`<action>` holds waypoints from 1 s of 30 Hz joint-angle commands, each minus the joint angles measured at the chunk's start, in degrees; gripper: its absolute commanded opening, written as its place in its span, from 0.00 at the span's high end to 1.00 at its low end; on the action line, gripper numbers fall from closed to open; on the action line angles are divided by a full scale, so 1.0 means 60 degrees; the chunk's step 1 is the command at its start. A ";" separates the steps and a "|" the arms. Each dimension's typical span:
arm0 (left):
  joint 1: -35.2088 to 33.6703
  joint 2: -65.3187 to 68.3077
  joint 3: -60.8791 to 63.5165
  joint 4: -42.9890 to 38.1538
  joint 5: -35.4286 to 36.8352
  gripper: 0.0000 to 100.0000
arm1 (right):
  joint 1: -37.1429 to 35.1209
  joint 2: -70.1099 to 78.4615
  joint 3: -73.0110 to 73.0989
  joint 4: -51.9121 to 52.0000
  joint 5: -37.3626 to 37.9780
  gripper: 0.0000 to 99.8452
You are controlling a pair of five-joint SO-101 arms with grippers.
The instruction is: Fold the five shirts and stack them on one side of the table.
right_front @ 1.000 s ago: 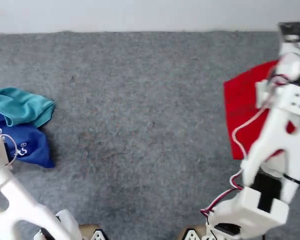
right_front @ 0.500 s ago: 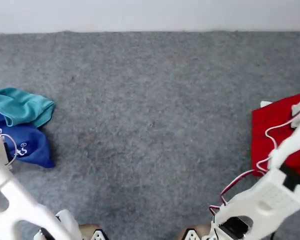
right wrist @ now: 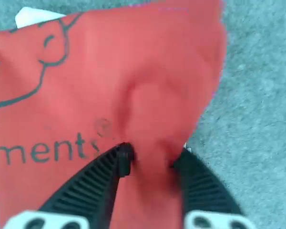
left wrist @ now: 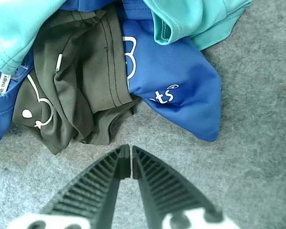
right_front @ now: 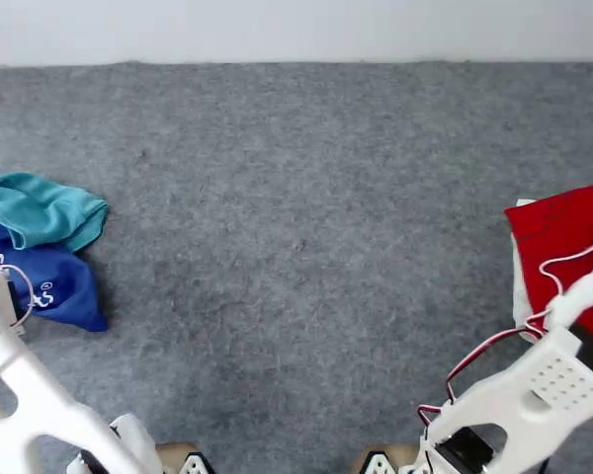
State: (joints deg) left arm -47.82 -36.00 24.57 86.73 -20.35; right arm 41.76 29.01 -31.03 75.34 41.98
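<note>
Right hand pinches red shirt at right edge of worktop, over white shirt. Left hand closed, empty, just beside heaped teal shirt, blue shirt, olive shirt, far left.

Five shirts — teal, blue, olive, red, white; two arms — left, right.

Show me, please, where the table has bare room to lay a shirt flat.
The middle of the grey mat is bare, between the teal shirt and blue shirt on the left and the red shirt on the right. Those two edges are crowded.
</note>
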 commanded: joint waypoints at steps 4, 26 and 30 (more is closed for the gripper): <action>0.0103 -0.0117 -0.0051 -0.0103 0.0000 0.99 | -0.0022 -0.1179 -0.0117 0.0945 0.0117 0.69; 0.0088 -0.0205 -0.0051 0.0381 0.0029 0.99 | 0.0183 0.0374 0.1407 0.4344 0.0103 0.99; 0.0088 -0.0161 -0.0051 0.0337 0.0015 0.99 | 0.0227 0.1385 0.1553 0.4271 -0.0059 0.99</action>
State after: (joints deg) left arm -47.82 -36.00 24.57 88.75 -20.35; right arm 42.46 35.96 -21.71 100.31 42.15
